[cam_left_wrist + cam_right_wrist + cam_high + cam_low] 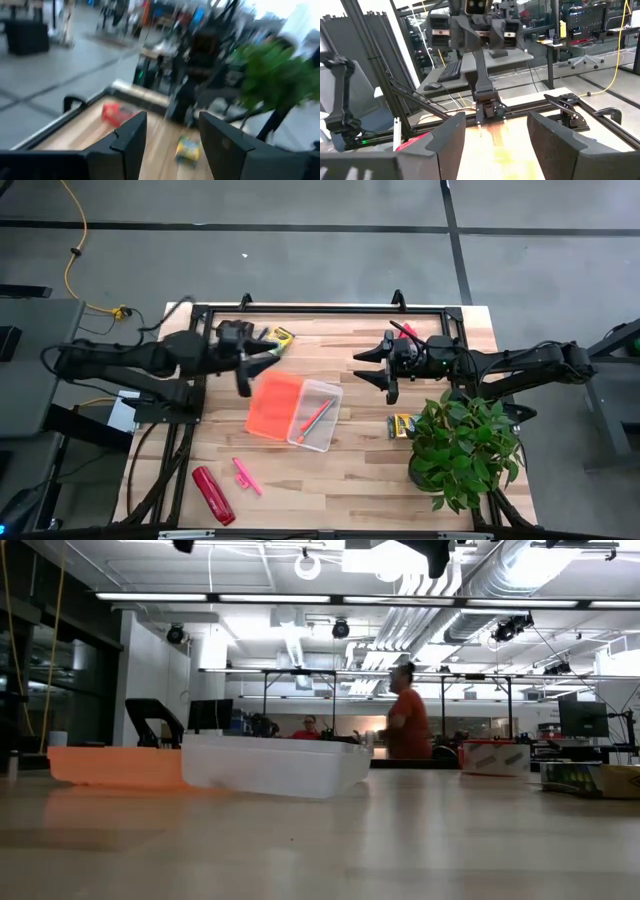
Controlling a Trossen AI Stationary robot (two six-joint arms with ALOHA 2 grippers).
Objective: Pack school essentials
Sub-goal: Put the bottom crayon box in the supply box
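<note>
Potted plant (pixel 463 445) beside crayon box (pixel 401 425) — red object (pixel 213 494) well apart.

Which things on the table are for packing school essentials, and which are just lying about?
For the job:
- clear box with a pink pencil inside
- orange lid
- crayon box by the plant
- crayon box near the left gripper
- pink marker

Lying about:
- potted plant
- long red object

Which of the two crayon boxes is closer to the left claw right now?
The crayon box at the table's far edge, right beside the left claw. The other crayon box lies across the table by the potted plant, on the near side of the right arm.
</note>
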